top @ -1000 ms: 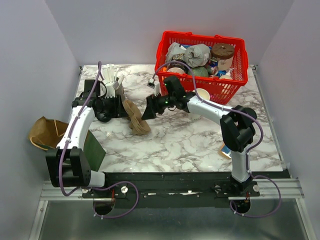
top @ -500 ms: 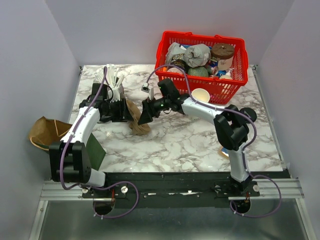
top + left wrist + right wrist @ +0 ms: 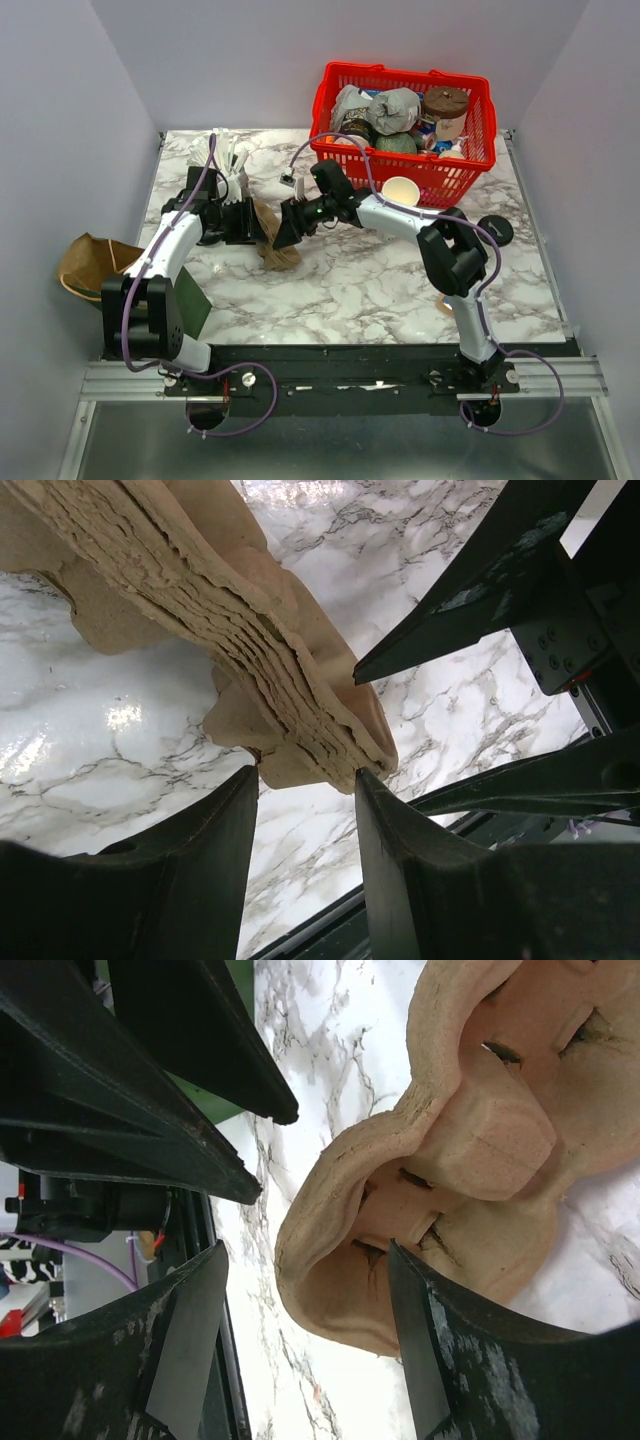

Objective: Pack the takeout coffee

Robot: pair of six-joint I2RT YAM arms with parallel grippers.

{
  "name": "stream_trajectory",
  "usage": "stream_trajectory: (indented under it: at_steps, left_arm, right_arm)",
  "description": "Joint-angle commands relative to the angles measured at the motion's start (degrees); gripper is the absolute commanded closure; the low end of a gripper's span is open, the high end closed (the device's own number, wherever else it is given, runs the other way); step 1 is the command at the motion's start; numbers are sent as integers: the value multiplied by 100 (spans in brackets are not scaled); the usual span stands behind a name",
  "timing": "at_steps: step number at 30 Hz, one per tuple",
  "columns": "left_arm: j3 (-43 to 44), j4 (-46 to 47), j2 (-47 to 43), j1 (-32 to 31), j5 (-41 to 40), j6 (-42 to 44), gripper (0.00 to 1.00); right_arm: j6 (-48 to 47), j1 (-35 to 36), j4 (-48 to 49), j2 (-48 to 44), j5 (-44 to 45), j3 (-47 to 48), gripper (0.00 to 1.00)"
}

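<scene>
A stack of brown pulp cup carriers (image 3: 272, 238) stands on edge on the marble table (image 3: 350, 290), between my two grippers. My left gripper (image 3: 249, 222) is part open at the stack's edge; in the left wrist view its fingertips are close to the layered rim (image 3: 300, 730) of the stack, with the gripper (image 3: 307, 780) just below. My right gripper (image 3: 286, 228) is open at the other face. In the right wrist view (image 3: 308, 1260) one finger (image 3: 440, 1360) sits in a cup pocket of the outer carrier (image 3: 470, 1150) and the other finger stands apart. A white paper cup (image 3: 401, 190) stands by the basket.
A red basket (image 3: 470, 165) full of cups and wrappers is at the back right. A holder of white cutlery (image 3: 226, 160) stands behind the left gripper. A crumpled brown paper bag (image 3: 85, 265) lies off the left edge. A black lid (image 3: 497, 231) lies at the right.
My right gripper has moved slightly left at the carrier stack. My left gripper has shifted slightly right toward the stack, which now stands closer between the two.
</scene>
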Motion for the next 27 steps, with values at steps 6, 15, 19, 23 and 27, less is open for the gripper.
stream_trajectory:
  at_steps: [6, 15, 19, 23, 27]
  left_arm:
    - [18, 157, 155, 0, -120, -98, 49]
    - [1, 227, 252, 0, -76, -115, 50]
    - [-8, 271, 313, 0, -23, -124, 50]
    - [0, 324, 375, 0, 21, -159, 50]
    - [35, 412, 454, 0, 74, -212, 50]
  right_arm:
    - [163, 52, 118, 293, 48, 178, 30]
    - [216, 52, 109, 381, 74, 205, 39]
    - [269, 43, 161, 372, -22, 196, 45]
    - [339, 25, 241, 355, -128, 152, 49]
    - [409, 16, 320, 346, -181, 99, 49]
